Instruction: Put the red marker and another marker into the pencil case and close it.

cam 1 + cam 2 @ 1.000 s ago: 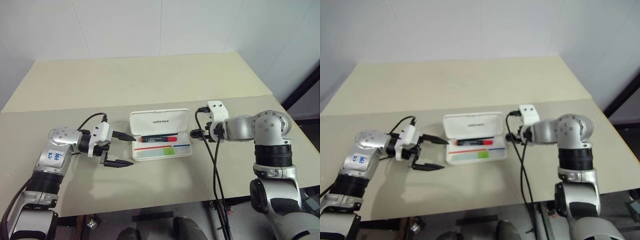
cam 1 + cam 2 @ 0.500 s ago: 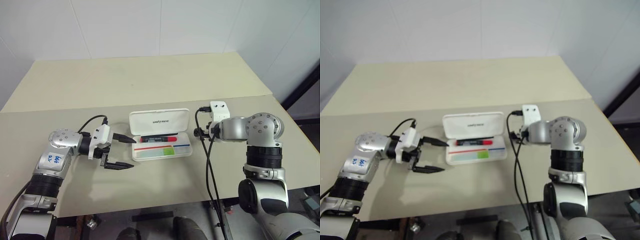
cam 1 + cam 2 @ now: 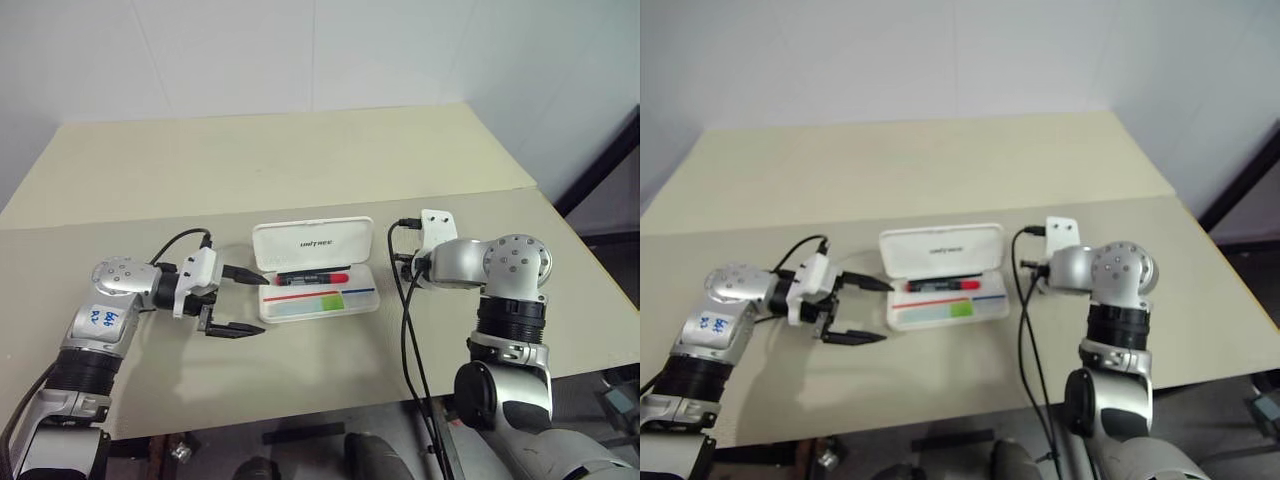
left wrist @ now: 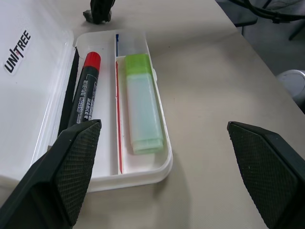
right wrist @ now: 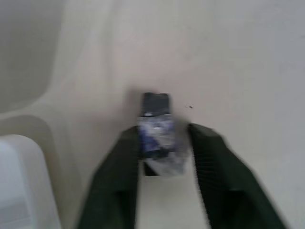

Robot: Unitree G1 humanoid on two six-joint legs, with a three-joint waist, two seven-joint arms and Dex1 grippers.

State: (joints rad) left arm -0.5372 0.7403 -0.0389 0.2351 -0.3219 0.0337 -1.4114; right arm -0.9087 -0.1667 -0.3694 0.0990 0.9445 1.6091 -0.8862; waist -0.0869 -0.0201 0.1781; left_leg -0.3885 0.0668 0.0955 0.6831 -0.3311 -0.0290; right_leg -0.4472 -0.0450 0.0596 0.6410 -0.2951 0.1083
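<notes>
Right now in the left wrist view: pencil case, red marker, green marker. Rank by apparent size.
1. Pencil case, largest by far.
2. Red marker, longest of the two, slim.
3. Green marker, shorter but fatter.
The markers lie side by side, so the comparison holds.

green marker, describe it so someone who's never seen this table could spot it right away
On the beige table, find the open white pencil case. The green marker lies in its front compartment, stubby and pale with a lime cap, unlike the slim black red marker behind the divider.
</notes>
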